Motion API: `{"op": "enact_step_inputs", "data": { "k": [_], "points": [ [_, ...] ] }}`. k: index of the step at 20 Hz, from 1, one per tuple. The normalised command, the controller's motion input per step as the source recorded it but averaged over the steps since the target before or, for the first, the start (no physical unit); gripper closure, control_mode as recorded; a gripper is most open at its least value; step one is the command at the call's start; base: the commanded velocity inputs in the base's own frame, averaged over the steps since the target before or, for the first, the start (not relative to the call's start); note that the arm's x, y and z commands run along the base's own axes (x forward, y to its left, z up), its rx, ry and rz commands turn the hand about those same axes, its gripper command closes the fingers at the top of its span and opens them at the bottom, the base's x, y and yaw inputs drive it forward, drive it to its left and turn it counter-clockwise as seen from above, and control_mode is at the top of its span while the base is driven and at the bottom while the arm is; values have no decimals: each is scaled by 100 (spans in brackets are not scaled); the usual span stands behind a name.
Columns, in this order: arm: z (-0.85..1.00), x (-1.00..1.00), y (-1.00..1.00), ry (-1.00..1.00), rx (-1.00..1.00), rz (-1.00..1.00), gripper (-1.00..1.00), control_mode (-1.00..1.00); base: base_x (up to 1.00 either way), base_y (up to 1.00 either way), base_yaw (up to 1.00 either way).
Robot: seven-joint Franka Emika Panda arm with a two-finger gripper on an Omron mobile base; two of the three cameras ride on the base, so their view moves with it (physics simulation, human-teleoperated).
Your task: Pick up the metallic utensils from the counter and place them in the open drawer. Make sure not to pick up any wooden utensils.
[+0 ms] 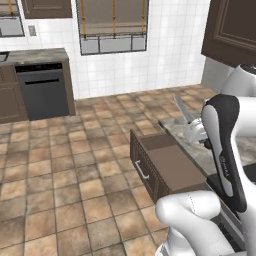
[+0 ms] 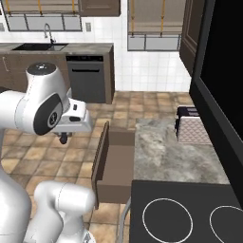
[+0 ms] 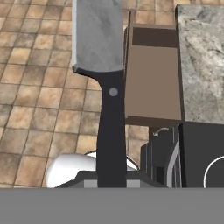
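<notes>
A kitchen knife [image 3: 96, 35] with a grey steel blade and a black handle stands upright in the hand view, and my gripper [image 3: 111, 177] is shut on the handle. The blade [image 1: 183, 108] sticks up above my hand in the left base view. The open drawer [image 3: 153, 78] of dark brown wood lies just right of the knife, pulled out from the marbled counter [image 3: 203, 65]. From the right base view my gripper [image 2: 64, 136] hangs over the floor, left of the drawer [image 2: 116, 163]. The wooden utensils are out of view.
A silver bar handle [image 1: 141, 170] sits on the drawer front. A toaster [image 2: 192, 126] stands on the counter [image 2: 166, 152] and a black cooktop [image 2: 180, 213] lies nearer the base. Tiled floor [image 1: 75, 165] spreads left of the drawer. A dishwasher [image 1: 44, 92] stands far off.
</notes>
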Motion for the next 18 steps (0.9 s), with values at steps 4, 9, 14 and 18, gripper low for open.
{"op": "enact_step_inputs", "data": {
  "k": [4,9,14,18],
  "points": [
    [0,0,0,0,0,0,100,100,0,0,0],
    [0,0,0,0,0,0,100,100,0,0,0],
    [0,55,0,45,-6,1,100,-100,4,0,0],
    [-13,91,0,63,-8,5,100,-100,0,0,0]
  ]
}}
